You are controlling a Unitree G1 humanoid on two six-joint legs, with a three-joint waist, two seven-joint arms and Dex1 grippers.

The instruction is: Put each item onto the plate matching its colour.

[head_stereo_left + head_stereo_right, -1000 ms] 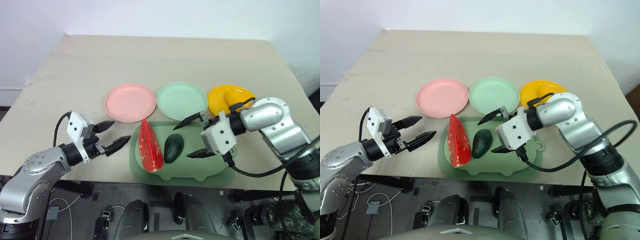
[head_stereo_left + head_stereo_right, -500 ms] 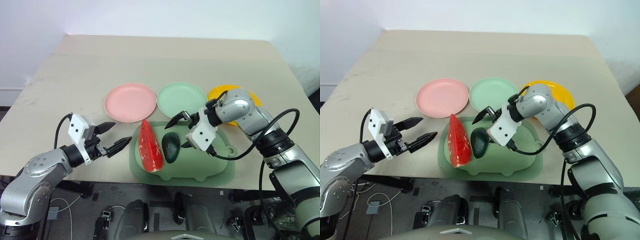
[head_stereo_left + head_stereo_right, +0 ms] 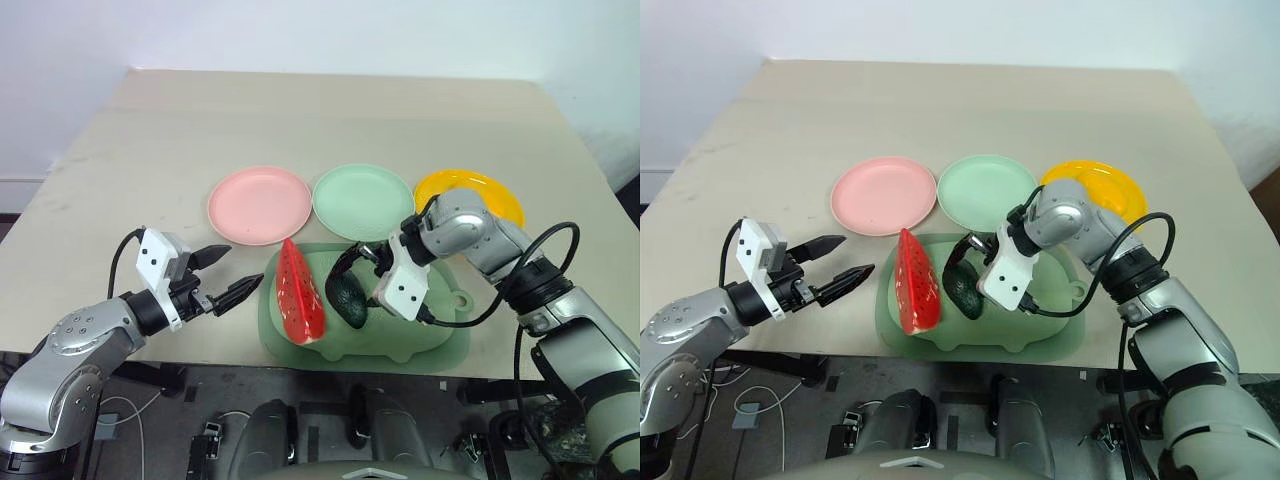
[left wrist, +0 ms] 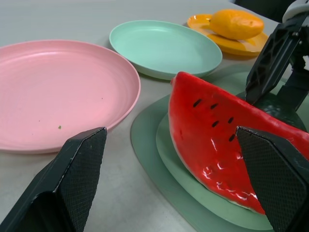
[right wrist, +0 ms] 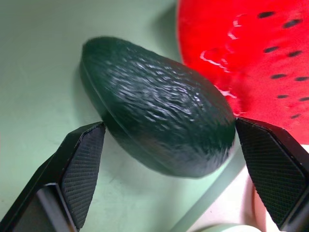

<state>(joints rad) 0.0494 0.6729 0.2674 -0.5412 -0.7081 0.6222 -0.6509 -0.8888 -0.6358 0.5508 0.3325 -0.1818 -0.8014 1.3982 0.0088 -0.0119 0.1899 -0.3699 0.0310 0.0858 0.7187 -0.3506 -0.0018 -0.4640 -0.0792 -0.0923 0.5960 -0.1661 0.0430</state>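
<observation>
Right wrist view: we see right gripper (image 5: 169, 169) spread wide around avocado (image 5: 157, 123), beside watermelon wedge (image 5: 251, 58); left gripper (image 3: 228, 275) gapes empty.

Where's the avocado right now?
The avocado lies on the pale green tray near the table's front edge, just right of the watermelon wedge, between the right gripper's open fingers.

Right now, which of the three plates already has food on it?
The yellow plate, at the right end of the row: the yellow fruit sits on it. The pink plate and mint green plate are bare.
</observation>
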